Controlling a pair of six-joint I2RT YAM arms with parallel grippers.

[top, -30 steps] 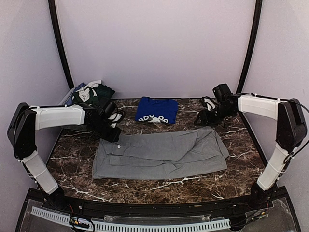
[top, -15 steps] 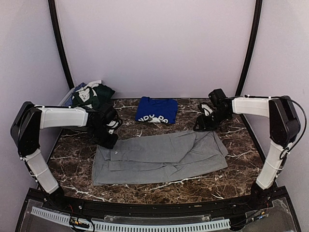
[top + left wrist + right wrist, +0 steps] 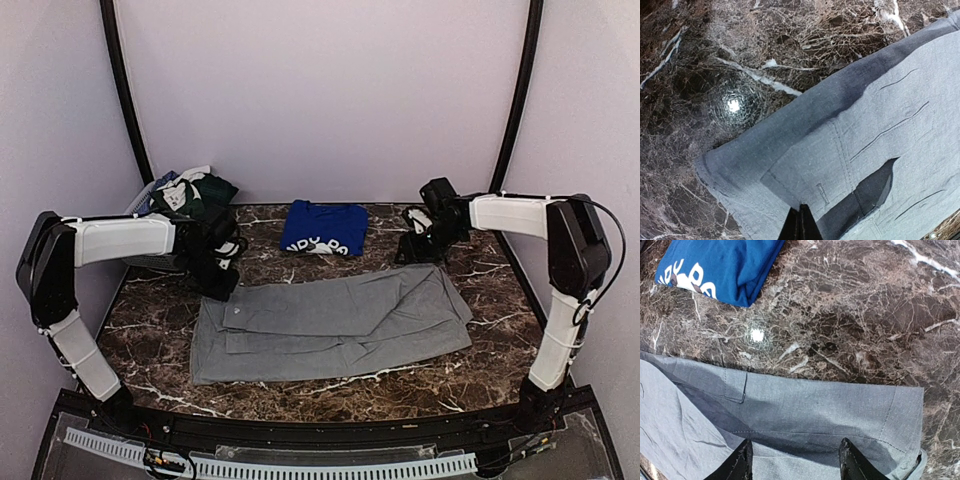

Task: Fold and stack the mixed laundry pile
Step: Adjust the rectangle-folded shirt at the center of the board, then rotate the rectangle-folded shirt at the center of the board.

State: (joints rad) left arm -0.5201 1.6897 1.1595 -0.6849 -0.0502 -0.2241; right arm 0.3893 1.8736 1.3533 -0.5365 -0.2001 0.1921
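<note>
The dark marble tabletop (image 3: pixel 330 385) carries everything. At its centre the light-grey garment (image 3: pixel 330 320) lies flat, stretched from 9 to 3 o'clock, with its buttonhole end towards 9.

The left arm (image 3: pixel 120 240) reaches in from 9 o'clock with its forearm nearly level and its wrist bent down over the buttonhole end. The right arm (image 3: pixel 520 215) reaches in the same way from 3 o'clock, with its wrist low over the far right corner of the garment.

The royal-blue T-shirt (image 3: pixel 322 227) sits folded at 12 o'clock, apart from the grey garment. Its white print is cut by the fold. The top view gives about "NDY PA". The right wrist view shows about "DY PA".

The rest of the mixed laundry pile (image 3: pixel 190 195), dark-green and patterned pieces, is heaped at 10 o'clock.

The left gripper (image 3: pixel 800 222) has its fingers pressed together just above the grey cloth. Only the left wrist view shows a small stitched buttonhole beside them. I cannot tell if any cloth is pinched.

The right gripper (image 3: pixel 795 460) has its fingers apart over the hem and holds nothing.
</note>
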